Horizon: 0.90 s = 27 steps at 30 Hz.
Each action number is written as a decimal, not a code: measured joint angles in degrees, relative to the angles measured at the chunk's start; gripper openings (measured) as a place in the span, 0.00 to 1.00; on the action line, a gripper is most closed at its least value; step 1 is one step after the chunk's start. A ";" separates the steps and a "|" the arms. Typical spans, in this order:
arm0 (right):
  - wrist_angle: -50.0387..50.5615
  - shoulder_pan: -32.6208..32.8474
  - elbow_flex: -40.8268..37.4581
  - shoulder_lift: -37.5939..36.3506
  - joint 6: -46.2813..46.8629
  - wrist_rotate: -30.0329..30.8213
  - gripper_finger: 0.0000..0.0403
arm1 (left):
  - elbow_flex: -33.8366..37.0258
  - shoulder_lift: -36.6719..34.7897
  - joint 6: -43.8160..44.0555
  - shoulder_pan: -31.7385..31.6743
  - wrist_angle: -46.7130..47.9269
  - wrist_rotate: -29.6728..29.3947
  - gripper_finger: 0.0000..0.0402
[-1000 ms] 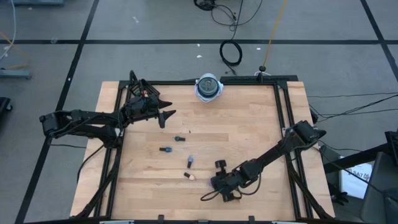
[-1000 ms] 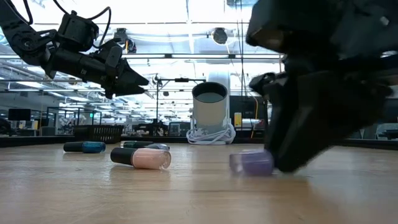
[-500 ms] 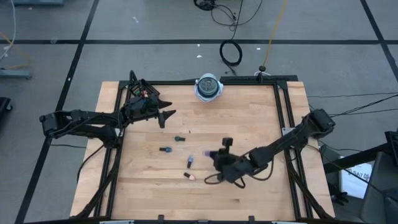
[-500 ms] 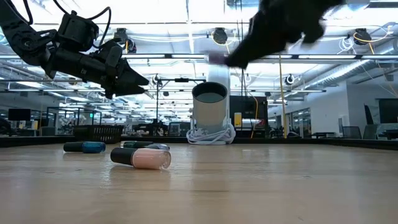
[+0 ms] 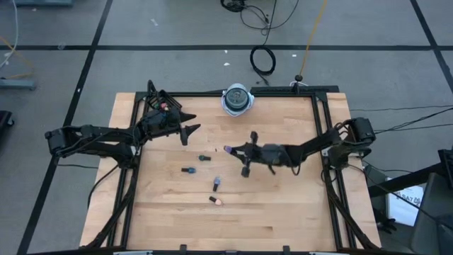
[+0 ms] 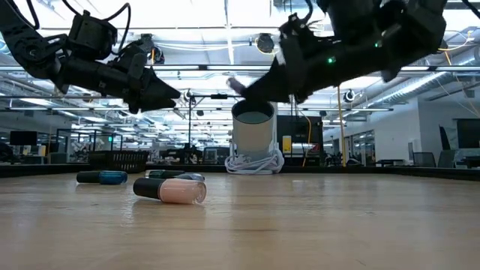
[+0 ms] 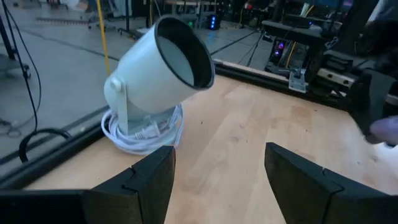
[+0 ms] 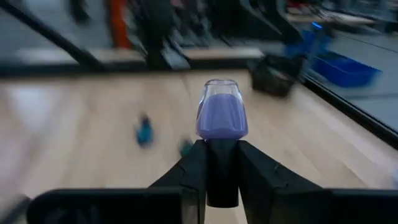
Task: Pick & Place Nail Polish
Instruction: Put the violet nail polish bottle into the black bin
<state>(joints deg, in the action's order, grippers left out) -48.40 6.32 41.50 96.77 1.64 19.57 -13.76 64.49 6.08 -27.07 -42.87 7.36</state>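
Observation:
My right gripper [image 5: 238, 150] is shut on a purple nail polish bottle [image 8: 222, 115], well above the middle of the table; it also shows in the low view [image 6: 259, 84]. My left gripper [image 5: 191, 132] is open and empty in the air at the far left, and its fingers frame the left wrist view [image 7: 217, 174]. Several more bottles lie on their sides on the table: teal [image 5: 204, 158], blue [image 5: 188, 171], purple-blue [image 5: 216, 184] and pink [image 5: 215, 201]. The pink one [image 6: 171, 190] lies nearest in the low view. My right gripper pinches the bottle's dark cap [image 8: 222, 154] between its two fingers. The purple glass body [image 5: 228, 149] sticks out past the fingertips. The fingers lie about level and point toward the table's left, along the bottle. The bottle is lifted clear of the table.
A round white-and-blue holder [image 5: 238, 99] with a coiled cable stands at the far edge; it also shows in the left wrist view [image 7: 161, 68]. A small black box [image 5: 157, 106] sits at the far left corner under my left arm. Black rails [image 5: 322, 142] run along the table's sides.
My right gripper has risen from the table near its near edge with the purple bottle. It has gone toward the far edge and somewhat left, and has turned level. The bottle, which lay on the wood, is now lifted clear.

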 joint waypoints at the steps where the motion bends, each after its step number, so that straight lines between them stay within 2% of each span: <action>1: -2.89 -1.16 -0.68 -0.04 0.41 -3.28 0.13 | 0.00 0.00 -0.19 0.00 -0.61 0.02 0.61; 3: -5.98 -3.06 -1.11 -0.09 0.77 -8.01 0.13 | 0.00 0.00 -0.09 0.00 -1.76 0.04 0.61; 8: -8.51 -5.53 -1.14 -0.09 1.47 -14.99 0.13 | 0.00 0.00 1.81 0.48 -2.25 0.15 0.61; 14: -16.14 -7.41 -1.16 -0.09 11.31 -36.24 0.13 | 0.00 0.00 1.92 3.12 -1.63 0.21 0.61; 17: -22.27 -6.14 -1.16 -0.09 15.05 -43.33 0.13 | 0.00 0.00 1.93 4.52 -1.55 0.21 0.61; 22: -32.67 -2.50 -1.16 -0.10 15.67 -51.54 0.13 | 0.00 0.00 1.99 6.64 -1.49 0.20 0.61; 27: -35.56 -0.27 -1.14 -0.13 15.51 -55.15 0.13 | 0.00 0.00 3.50 8.85 -1.91 0.12 0.61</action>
<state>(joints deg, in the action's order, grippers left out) -83.96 6.05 40.36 96.64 17.15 -35.58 -13.76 64.49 9.58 -18.22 -44.78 7.49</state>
